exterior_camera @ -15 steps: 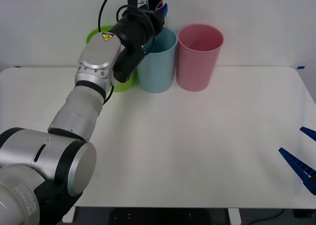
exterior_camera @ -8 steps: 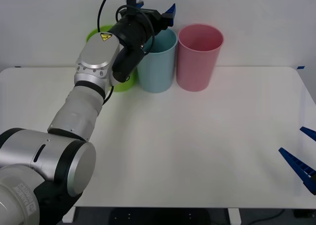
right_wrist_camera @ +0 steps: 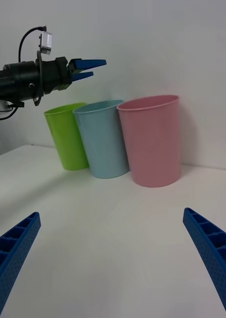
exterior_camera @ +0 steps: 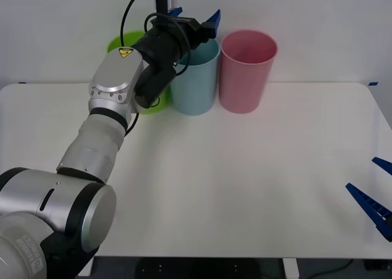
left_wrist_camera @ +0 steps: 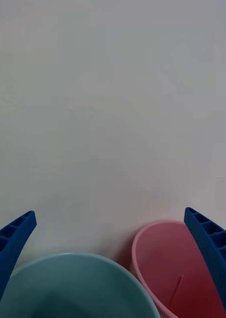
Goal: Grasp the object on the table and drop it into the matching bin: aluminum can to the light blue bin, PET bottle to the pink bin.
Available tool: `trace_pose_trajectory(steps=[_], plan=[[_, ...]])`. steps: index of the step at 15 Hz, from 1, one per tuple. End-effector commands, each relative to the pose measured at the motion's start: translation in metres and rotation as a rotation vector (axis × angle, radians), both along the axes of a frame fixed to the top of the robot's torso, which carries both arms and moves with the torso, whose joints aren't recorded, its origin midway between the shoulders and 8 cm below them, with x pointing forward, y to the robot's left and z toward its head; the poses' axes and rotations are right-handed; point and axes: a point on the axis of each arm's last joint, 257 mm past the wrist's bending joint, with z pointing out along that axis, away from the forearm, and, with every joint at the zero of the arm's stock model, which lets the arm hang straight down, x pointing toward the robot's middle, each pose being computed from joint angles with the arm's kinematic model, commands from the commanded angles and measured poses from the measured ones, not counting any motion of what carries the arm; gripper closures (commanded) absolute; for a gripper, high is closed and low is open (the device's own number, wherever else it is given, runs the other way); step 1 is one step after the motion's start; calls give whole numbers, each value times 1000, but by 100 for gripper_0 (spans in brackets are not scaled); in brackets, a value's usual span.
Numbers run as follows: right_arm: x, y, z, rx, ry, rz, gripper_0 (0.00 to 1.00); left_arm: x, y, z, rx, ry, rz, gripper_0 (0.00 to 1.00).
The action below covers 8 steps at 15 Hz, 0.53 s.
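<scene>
The white table (exterior_camera: 245,187) is lying bare in front of me, with nothing on it but the three cups lined up along its far edge. The left arm is reaching out over the middle of them, the light blue bin (exterior_camera: 195,77), with the pink bin (exterior_camera: 247,71) just to its right and a lime green bin (exterior_camera: 131,71) to its left, partly covered by the arm.

A second ago the left tool (exterior_camera: 195,17) was gripping the can above that blue rim; now its fingers are standing spread apart and holding nothing. I am judging that the can is lying down inside the blue bin, so the sorting looks done. The can itself is hidden by the bin's wall.

The right tool (exterior_camera: 375,196), also released and empty, is waiting at the near right edge of the table.
</scene>
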Motion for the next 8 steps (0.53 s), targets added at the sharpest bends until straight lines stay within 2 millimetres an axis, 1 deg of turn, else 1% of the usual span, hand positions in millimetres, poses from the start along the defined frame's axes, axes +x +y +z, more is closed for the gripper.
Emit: trace_pose_trajectory(steps=[1, 3, 5, 8], plan=[[0, 0, 0, 0, 0, 0, 0, -8, -1, 5, -27, -18, -20, 0], [0, 0, 0, 0, 0, 0, 0, -15, 4, 5, -32, -34, -24, 0], [0, 0, 0, 0, 0, 0, 0, -25, 12, 2, -37, -56, -26, 0], [0, 0, 0, 0, 0, 0, 0, -43, 31, -5, -44, -80, -40, 0]])
